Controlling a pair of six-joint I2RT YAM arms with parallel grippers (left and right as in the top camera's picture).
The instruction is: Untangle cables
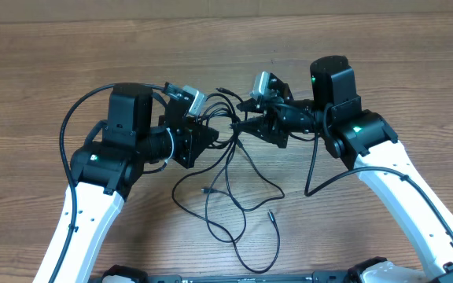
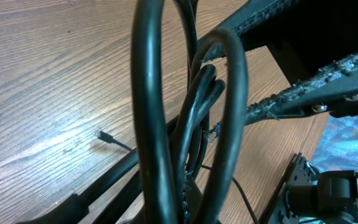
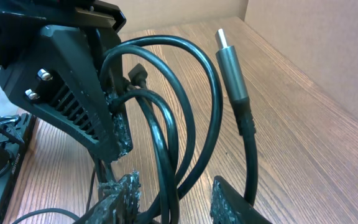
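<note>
The cables (image 1: pixel 228 118) are thin black cords bunched in the air between my two grippers. Their slack loops (image 1: pixel 238 200) hang down onto the table. My left gripper (image 1: pixel 213 135) is shut on the bundle; in the right wrist view its rough finger (image 3: pixel 114 127) pinches the cords. My right gripper (image 1: pixel 244 126) faces it from the right and is open. Several strands (image 3: pixel 166 180) run between its fingertips (image 3: pixel 126 186) with a gap on each side. A silvery plug (image 3: pixel 224 43) sticks up beside them. In the left wrist view the cable loops (image 2: pixel 151 112) fill the frame.
Loose plug tips lie on the wood at the front (image 1: pixel 207 191) (image 1: pixel 271 214), one seen in the left wrist view (image 2: pixel 101 135). A thicker black cable (image 1: pixel 313 169) hangs from the right arm, and another (image 1: pixel 73 118) arcs over the left arm. The table's front edge (image 1: pixel 242 275) is near.
</note>
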